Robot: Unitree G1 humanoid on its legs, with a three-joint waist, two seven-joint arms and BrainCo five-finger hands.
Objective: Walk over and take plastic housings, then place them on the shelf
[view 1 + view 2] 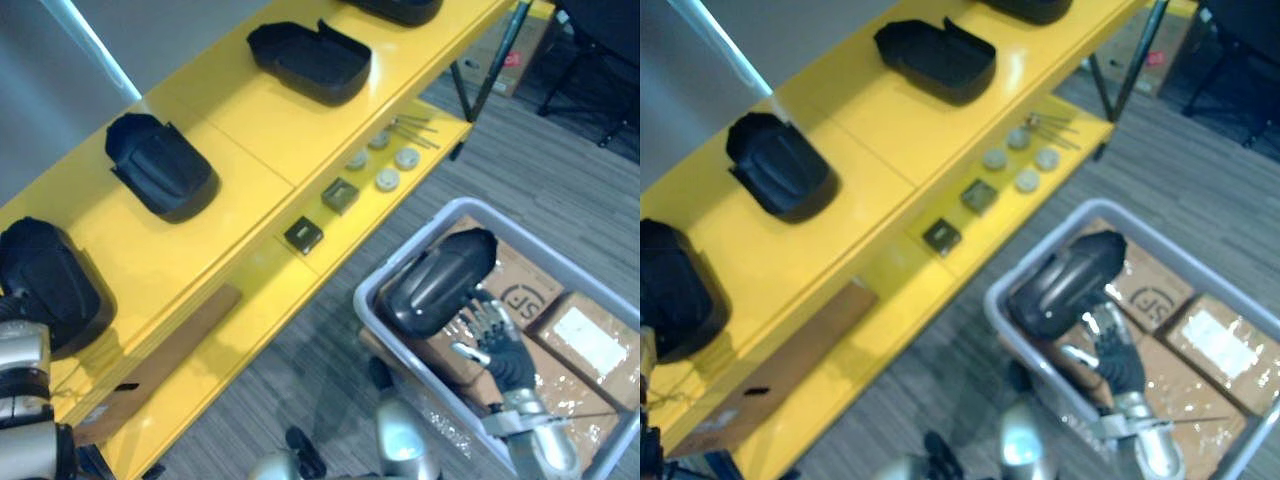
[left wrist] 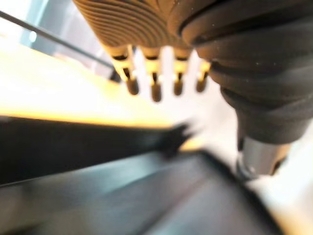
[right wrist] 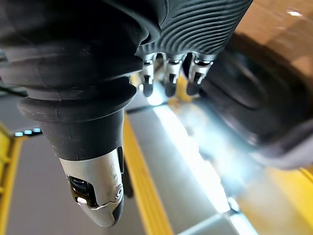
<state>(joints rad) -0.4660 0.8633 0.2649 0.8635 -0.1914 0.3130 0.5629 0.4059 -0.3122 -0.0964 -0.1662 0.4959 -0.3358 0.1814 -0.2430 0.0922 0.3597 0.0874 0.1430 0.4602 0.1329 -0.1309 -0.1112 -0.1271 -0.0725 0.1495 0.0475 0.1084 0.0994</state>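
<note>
While the left hand (image 2: 155,90) hangs at the far left end of the yellow shelf (image 1: 250,130), its fingers look straight and loose, tips free, gripping nothing. It's right over the first housing (image 1: 45,280), which lies on the top board. Going right along that board you get a second housing (image 1: 160,165) and a third housing (image 1: 310,60), well apart. On the lower board there's a cardboard strip (image 1: 160,365), two small square parts (image 1: 303,235) and some pale discs (image 1: 387,180). Further right on the floor is a grey bin (image 1: 362,300) with cardboard boxes (image 1: 590,340) inside, and a tilted black housing (image 1: 432,283) resting on them. The right hand (image 1: 497,340) is just beside its lower edge, fingers spread and relaxed, not wrapped round it. Can't tell if the tips touch.
</note>
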